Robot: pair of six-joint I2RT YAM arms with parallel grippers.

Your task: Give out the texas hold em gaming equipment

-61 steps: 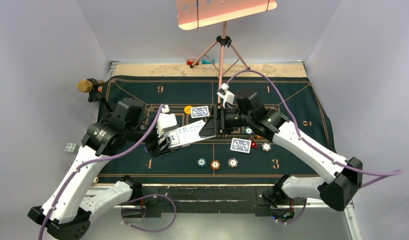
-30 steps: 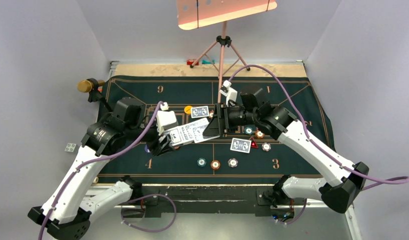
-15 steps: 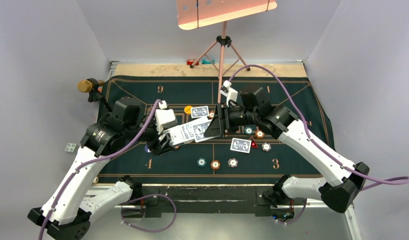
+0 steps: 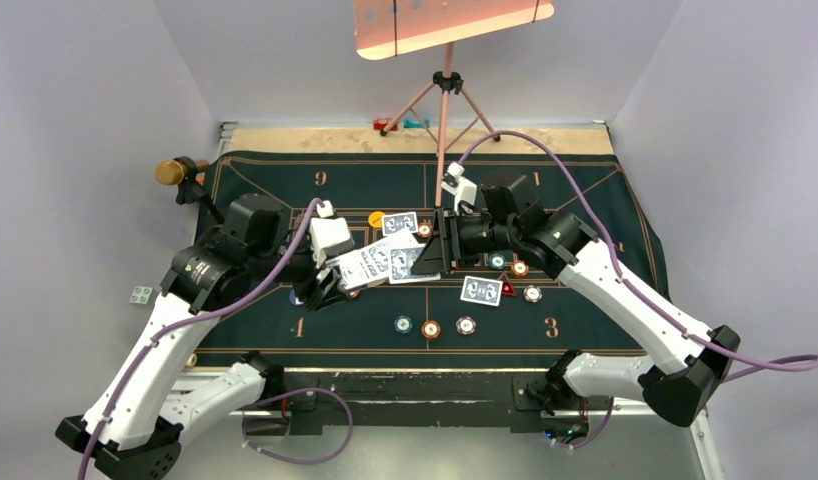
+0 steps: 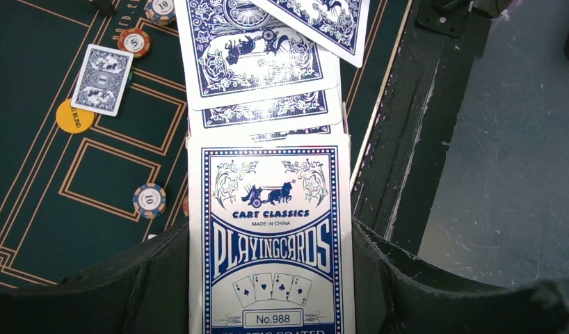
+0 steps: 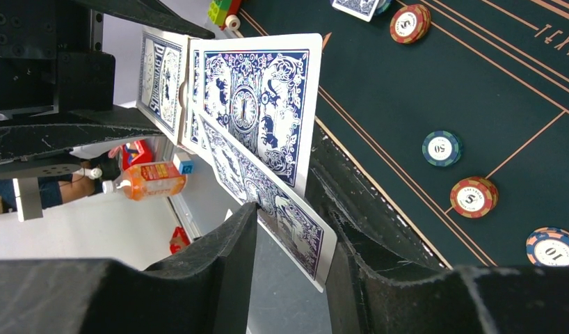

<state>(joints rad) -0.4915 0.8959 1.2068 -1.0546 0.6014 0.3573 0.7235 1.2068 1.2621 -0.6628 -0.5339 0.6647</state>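
White arm shells (image 4: 150, 345), black joints (image 4: 253, 222) (purple cables (image 4: 505, 133))

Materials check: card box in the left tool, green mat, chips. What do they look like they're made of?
Card box: printed paperboard, slight sheen; flat faces, sharp edges, crisp blue print.
Green mat: felt or similar fabric, matte; no glare, gold lines printed on it.
Chips: probably moulded plastic or clay composite, satin; striped rims, round numbered centre labels. The look leaves it open which.

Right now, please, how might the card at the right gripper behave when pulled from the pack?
Probably thin and bendy: the card juts unsupported inside the right gripper. Likely slippery: cards fan loosely from the card box.
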